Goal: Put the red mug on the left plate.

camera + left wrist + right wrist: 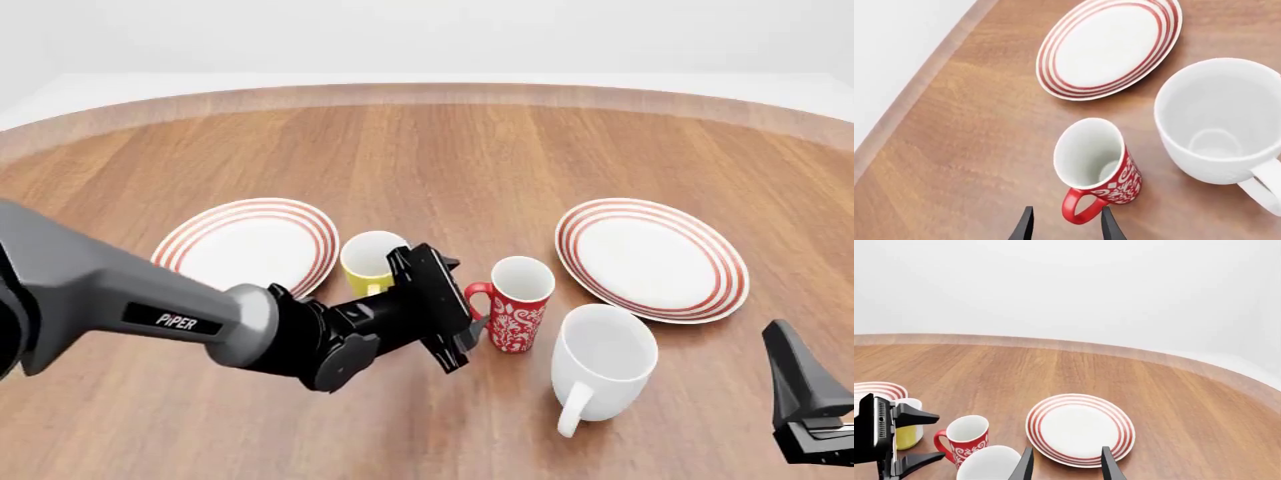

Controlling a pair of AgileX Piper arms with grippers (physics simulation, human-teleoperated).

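Grey left arm (94, 290) lettered "PiPER" in white, black wrist, black left claw (461, 305) with slim tapered fingers.

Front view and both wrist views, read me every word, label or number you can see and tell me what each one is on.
"PiPER": white letters on the left arm, front view only.
The red mug carries white scrollwork only, no letters.
Nothing readable on either plate, the yellow mug, the white mug or the table.
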